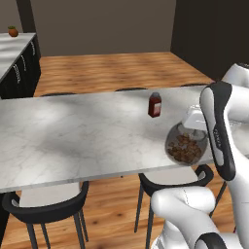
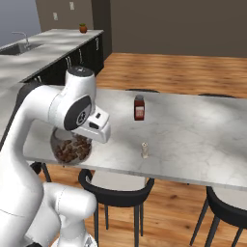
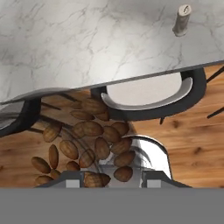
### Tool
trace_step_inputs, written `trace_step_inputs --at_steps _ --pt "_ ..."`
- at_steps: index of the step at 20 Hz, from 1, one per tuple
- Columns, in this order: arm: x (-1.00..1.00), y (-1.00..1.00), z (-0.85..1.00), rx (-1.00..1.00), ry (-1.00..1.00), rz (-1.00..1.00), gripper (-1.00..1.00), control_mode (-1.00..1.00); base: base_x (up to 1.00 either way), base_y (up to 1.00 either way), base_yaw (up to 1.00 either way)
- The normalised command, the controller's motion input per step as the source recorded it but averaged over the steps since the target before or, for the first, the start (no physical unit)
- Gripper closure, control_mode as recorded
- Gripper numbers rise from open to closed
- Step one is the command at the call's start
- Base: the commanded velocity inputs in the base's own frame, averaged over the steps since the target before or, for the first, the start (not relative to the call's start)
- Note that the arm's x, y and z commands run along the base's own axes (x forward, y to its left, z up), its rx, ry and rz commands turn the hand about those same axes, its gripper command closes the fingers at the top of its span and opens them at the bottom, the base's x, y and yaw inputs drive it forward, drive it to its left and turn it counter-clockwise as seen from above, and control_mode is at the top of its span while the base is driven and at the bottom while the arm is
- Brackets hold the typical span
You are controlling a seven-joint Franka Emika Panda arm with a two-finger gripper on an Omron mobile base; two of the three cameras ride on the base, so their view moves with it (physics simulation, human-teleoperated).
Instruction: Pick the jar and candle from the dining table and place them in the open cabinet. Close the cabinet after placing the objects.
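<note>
No readable writing anywhere; label on small red-brown bottle w/ dark cap [image 1: 154, 105] too blurred. Two-finger gripper [image 3: 111, 178] jaws narrow, clamped on round-bellied clear glass jar of brown chunky contents [image 1: 185, 144]; jar sits directly between the tips, held at near edge of long white-grey marble dining table [image 1: 73, 136], over a black-framed chair w/ pale seat [image 3: 148, 94]. Tiny pale candle [image 2: 144, 150] stands well apart on the tabletop.

Clear round jar [image 1: 185, 145] (brown chunks inside), at near edge of marble dining table [image 1: 73, 136]
</note>
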Motion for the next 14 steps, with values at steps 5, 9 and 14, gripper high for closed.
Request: trace_step_inputs --at_steps 5,9,14 --pt "-0.62 0.00 0.47 0.00 -0.01 0.00 1.00 -1.00 0.00 0.00 0.00" --pt "-0.33 0.05 0.12 0.00 -0.01 0.00 1.00 -1.00 0.00 0.00 0.00" --pt "-0.03 0.09 0.00 0.00 0.00 0.00 1.00 -1.00 0.00 0.00 0.00"
